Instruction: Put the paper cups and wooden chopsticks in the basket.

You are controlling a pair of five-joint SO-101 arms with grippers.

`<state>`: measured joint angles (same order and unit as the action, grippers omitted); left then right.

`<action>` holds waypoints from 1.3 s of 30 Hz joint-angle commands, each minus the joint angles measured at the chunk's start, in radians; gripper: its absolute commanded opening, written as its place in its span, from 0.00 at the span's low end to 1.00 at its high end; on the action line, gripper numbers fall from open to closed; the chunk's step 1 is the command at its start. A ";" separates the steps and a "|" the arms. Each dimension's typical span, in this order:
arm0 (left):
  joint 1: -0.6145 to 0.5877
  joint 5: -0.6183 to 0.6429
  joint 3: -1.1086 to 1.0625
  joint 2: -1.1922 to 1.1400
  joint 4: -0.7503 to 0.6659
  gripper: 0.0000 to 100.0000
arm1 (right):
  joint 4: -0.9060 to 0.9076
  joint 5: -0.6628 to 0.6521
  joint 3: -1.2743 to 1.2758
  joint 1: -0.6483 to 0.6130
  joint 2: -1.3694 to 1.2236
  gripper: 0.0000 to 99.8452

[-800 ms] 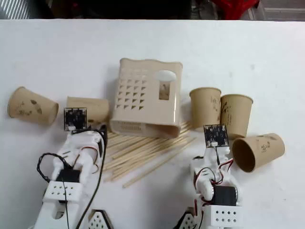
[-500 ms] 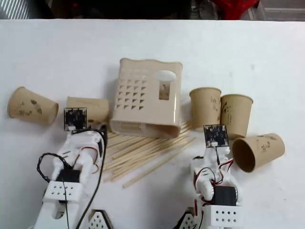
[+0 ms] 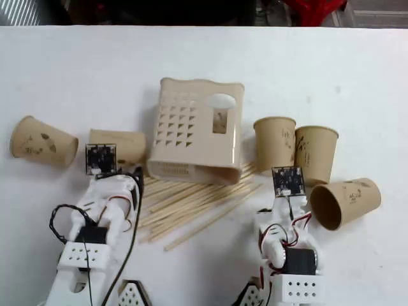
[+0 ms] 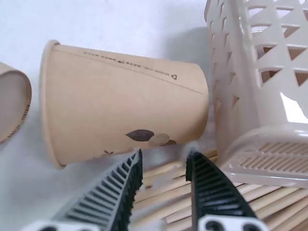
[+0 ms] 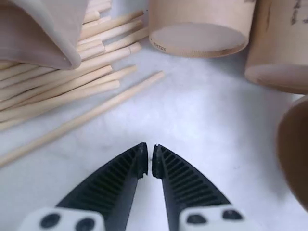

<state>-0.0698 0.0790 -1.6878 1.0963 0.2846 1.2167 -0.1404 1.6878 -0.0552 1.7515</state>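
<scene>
On the white counter (image 3: pixel 319 64), the left tool (image 4: pixel 163 156) hovers apart beside a toppled paper cup (image 4: pixel 125 103), seemingly poised to grasp it, while the right tool (image 5: pixel 149 153) rests pinched together near wooden chopsticks (image 5: pixel 72 82) splayed under the basket (image 3: pixel 191 127).

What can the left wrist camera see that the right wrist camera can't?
Left wrist view, not the right: a paper cup lying on its side, and the open left gripper. Right wrist view, not the left: the bottoms of two other paper cups, and the shut right gripper. Both: the wooden chopsticks, the basket and the white table.
</scene>
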 commanded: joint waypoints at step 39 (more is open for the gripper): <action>0.008 -0.005 0.003 0.016 0.005 0.17 | 0.104 -0.262 -1.794 -0.203 -1.560 0.04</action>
<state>-0.0698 0.0790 -1.6878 1.0963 0.2846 1.2505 -0.4212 0.1903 -0.2102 0.4273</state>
